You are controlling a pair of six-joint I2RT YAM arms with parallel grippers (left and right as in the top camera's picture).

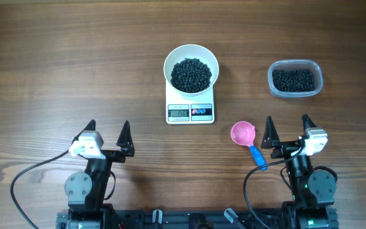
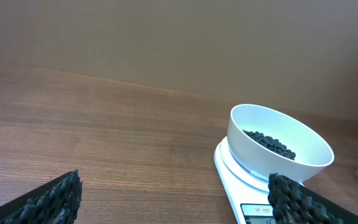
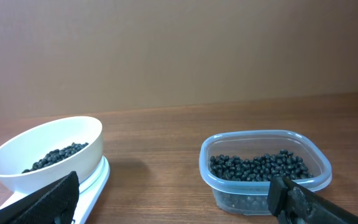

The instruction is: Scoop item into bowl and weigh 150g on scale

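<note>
Pink scoop [image 1: 243, 133] by right fingers [image 1: 267, 131], spread like left fingers [image 1: 125, 134], tub [image 1: 295, 78] beyond, maybe half-full

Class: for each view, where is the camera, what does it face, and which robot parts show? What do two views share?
Overhead: above the table, looking down; both arms, left hand, right hand.
Left wrist: low, facing forward at bowl on scale; own fingertips.
Right wrist: low, facing forward at bowl and tub; own fingertips.
Shared: both wrist views show the bowl.
</note>
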